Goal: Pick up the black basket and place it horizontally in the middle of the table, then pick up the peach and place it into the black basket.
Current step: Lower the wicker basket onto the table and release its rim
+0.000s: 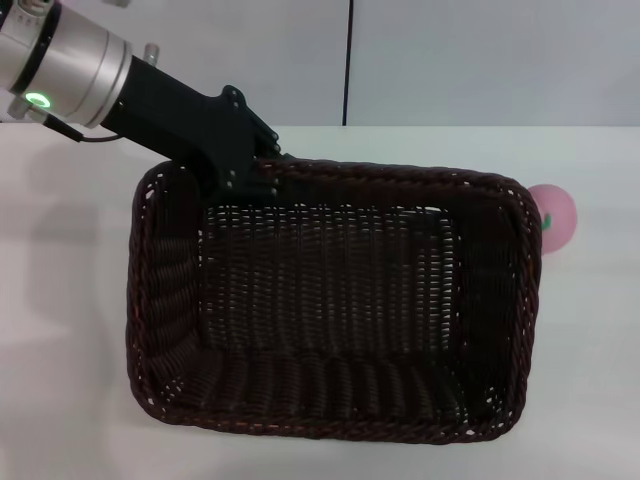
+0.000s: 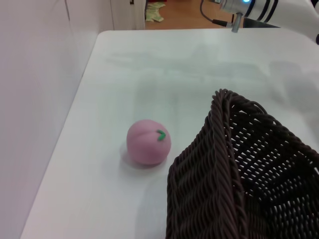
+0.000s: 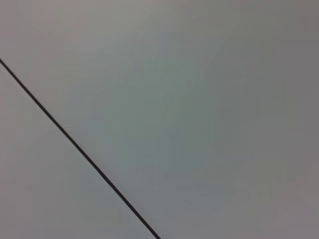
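Note:
The black basket (image 1: 330, 300) fills the middle of the head view, long side across, above the white table (image 1: 60, 320). My left gripper (image 1: 252, 172) is shut on the braided rim at the basket's back left corner. The basket looks tilted and partly lifted; the left wrist view shows its far end (image 2: 239, 179) raised over the table (image 2: 149, 64). The pink peach (image 1: 556, 218) lies on the table just beyond the basket's right end, and it also shows in the left wrist view (image 2: 148, 142) with its green leaf mark. My right gripper is out of view.
A grey wall with a dark vertical seam (image 1: 347, 60) stands behind the table. Part of my right arm (image 2: 264, 10) shows at the far table edge in the left wrist view. The right wrist view shows only wall.

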Robot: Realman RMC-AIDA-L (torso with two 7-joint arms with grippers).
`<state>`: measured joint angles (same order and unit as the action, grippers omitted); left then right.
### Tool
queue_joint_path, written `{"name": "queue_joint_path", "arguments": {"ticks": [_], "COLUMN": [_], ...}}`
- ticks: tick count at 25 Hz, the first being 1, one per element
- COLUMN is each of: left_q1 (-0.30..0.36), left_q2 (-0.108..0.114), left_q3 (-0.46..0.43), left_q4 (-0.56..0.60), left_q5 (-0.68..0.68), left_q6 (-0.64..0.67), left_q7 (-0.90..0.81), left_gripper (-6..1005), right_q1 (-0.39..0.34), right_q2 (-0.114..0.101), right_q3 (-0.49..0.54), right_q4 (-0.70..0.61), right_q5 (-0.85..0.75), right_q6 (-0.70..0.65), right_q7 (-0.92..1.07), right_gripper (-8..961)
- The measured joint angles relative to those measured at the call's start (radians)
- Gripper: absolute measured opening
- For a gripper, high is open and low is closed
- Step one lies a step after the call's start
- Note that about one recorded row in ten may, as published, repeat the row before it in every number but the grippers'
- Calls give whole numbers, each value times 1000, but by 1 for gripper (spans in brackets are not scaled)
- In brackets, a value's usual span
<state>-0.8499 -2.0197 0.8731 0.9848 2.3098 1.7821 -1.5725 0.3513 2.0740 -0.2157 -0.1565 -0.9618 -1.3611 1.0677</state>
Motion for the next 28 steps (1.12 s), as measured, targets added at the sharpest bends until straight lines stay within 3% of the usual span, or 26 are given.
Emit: {"name": "queue_joint_path", "arguments": {"ticks": [16,25,28], "left_q1": [-4,7,12], "left_q2": [-25,-39,-39], "left_q3": [25,27,33], "left_q4": [-21,-20,-23], "left_q5": [2,-3,-3], "left_q6": [-47,-149,-169], "left_q7": [43,30,29], "left_gripper": [221,226,366], "right_q1": [0,-4,-5], "right_q2": [-2,0,0], "right_q3": [0,7,7], "right_q4": [0,0,1], "right_q5": [-3,-3,-3], "right_q6": [7,8,8], "right_q7": [0,0,0], "right_gripper": [492,502,506]}}
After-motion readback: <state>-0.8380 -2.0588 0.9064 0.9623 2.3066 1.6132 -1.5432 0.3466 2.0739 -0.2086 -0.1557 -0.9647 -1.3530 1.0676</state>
